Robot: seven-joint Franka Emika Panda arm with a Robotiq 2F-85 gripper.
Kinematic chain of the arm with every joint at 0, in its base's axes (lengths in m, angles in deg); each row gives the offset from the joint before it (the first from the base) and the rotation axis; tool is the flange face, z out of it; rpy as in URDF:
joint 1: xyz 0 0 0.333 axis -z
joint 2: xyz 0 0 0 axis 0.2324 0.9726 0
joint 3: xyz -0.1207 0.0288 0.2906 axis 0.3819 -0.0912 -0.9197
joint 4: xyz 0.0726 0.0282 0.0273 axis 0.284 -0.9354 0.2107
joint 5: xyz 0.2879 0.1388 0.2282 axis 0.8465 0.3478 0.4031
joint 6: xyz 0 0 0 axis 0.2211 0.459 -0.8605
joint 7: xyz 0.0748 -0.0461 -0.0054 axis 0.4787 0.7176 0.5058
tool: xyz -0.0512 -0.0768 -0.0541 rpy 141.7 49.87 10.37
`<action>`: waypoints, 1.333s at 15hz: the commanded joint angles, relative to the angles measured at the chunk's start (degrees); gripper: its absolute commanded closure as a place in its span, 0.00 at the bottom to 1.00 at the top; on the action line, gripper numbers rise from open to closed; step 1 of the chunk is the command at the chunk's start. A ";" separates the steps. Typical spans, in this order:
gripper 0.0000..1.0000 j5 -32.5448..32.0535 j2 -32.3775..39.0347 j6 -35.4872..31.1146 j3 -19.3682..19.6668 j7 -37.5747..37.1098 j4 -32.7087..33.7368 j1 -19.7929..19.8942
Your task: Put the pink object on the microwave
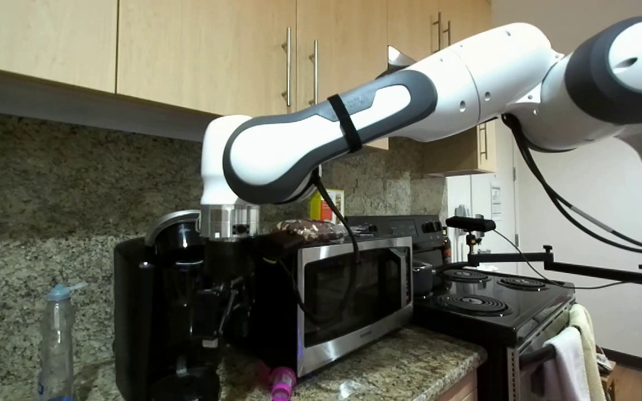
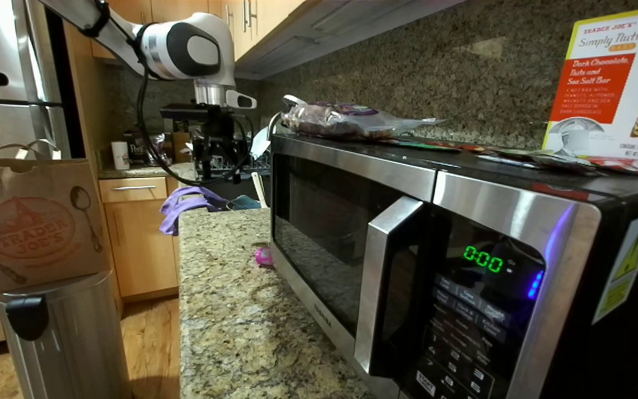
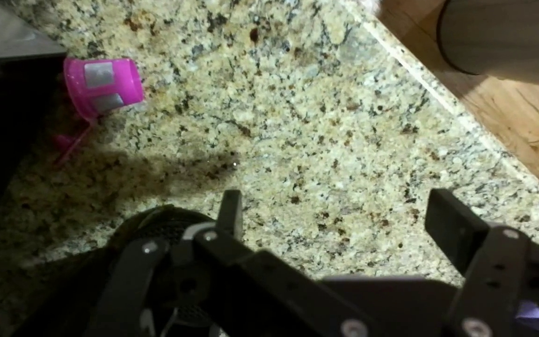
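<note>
Microwave (image 2: 330, 194): door closed, display reading 0:00; I can't see inside through the dark glass.
Magenta cup (image 3: 110, 88): lying on its side on the desk (image 3: 307, 117), just beside the microwave's front corner, wider rim toward it; I can't tell whether they touch or whether anything is inside. The thin flap by its rim sits in shadow.
Gripper (image 3: 342, 219): fingers spread wide, holding nothing; I have it above the desk, beside the microwave. In an exterior view its black parts blend into the black coffee maker (image 1: 134, 312) next to the microwave.
Clear bag (image 2: 335, 119): on top of the microwave, filled with reddish-brown pieces I can't identify.
Snack-bar box (image 2: 596, 83): upright at the back of the microwave's top, cut off at my picture's edge.
Plastic bottle (image 1: 58, 345): farther from the microwave than the coffee maker, base cut off.
Trader Joe's paper bag (image 2: 31, 221): well apart from the microwave, contents hidden, one side cut off.
</note>
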 commanded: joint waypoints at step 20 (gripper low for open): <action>0.00 -25.23 9.47 15.96 8.70 -36.56 4.08 -9.91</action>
